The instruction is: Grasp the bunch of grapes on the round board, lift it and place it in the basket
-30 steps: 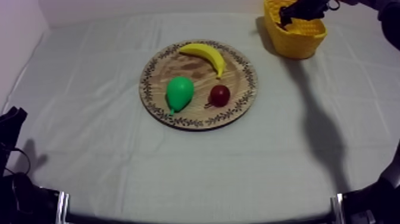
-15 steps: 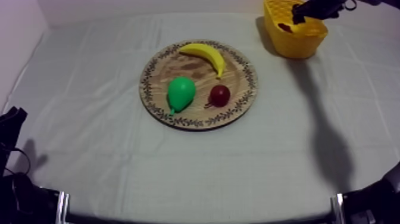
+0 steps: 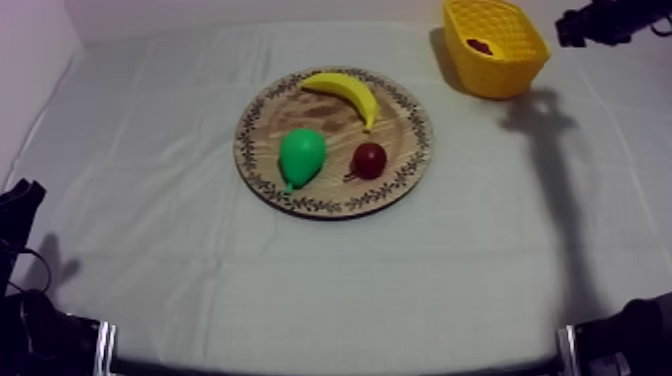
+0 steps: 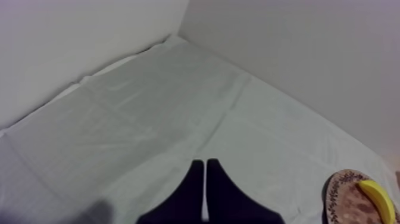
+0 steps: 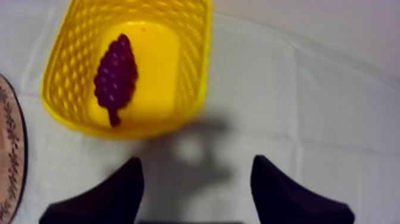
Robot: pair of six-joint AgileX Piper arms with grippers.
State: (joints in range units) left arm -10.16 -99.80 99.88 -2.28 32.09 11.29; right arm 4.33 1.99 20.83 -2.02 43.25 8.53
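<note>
grapes [image 5: 115,77] in basket [image 5: 65,53], apparently lying flat, banana [image 3: 345,92], pear [image 3: 302,154] on board [image 3: 262,125]

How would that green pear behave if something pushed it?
Likely it would roll in a curve: the pear lies on its side, one end rounder. Its smooth skin might slip in a grip. The wooden board is flat and would hardly stop it.
</note>
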